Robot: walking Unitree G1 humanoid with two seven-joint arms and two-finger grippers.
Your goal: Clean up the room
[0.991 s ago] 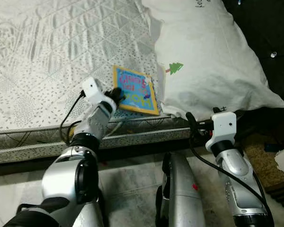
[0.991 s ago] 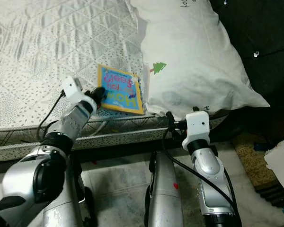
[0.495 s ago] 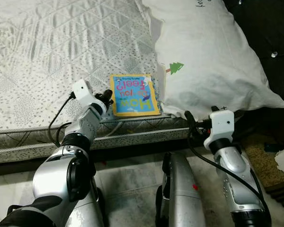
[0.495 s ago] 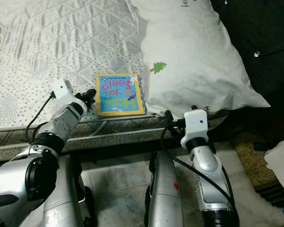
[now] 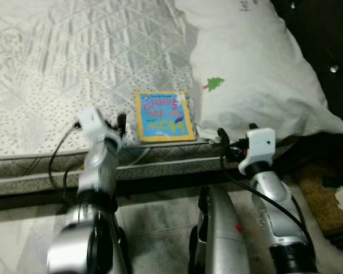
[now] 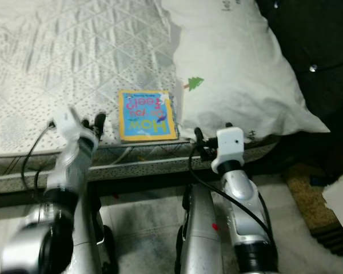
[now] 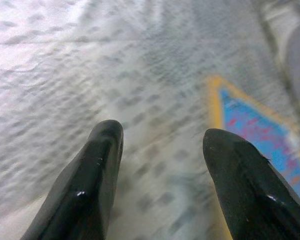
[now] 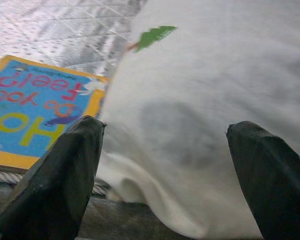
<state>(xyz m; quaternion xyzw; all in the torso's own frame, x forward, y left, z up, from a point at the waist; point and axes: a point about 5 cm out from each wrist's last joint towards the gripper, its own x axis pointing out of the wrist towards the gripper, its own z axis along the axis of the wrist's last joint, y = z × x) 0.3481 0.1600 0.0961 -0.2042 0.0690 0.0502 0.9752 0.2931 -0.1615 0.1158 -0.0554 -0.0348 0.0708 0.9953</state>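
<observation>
Quilted bed [image 5: 74, 63] w/ a picture book [image 5: 163, 116] (near front edge) beside white pillow [image 5: 257, 68].

Open quilted mattress [image 5: 74, 68] stretching wide to the left of the book [image 5: 163, 116] and beyond it. Pillow [image 5: 257, 68] crowding the book's right edge, blocking approach there. Bed edge just below the book.

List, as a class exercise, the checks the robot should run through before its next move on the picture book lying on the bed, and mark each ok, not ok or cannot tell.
1. Book flat on the mattress, near its edge: ok.
2. Left gripper open: ok.
3. Left gripper lined up on the book: not ok, it sits beside it.
4. Right gripper open: ok.
5. Pillow apart from the book: cannot tell.
</observation>
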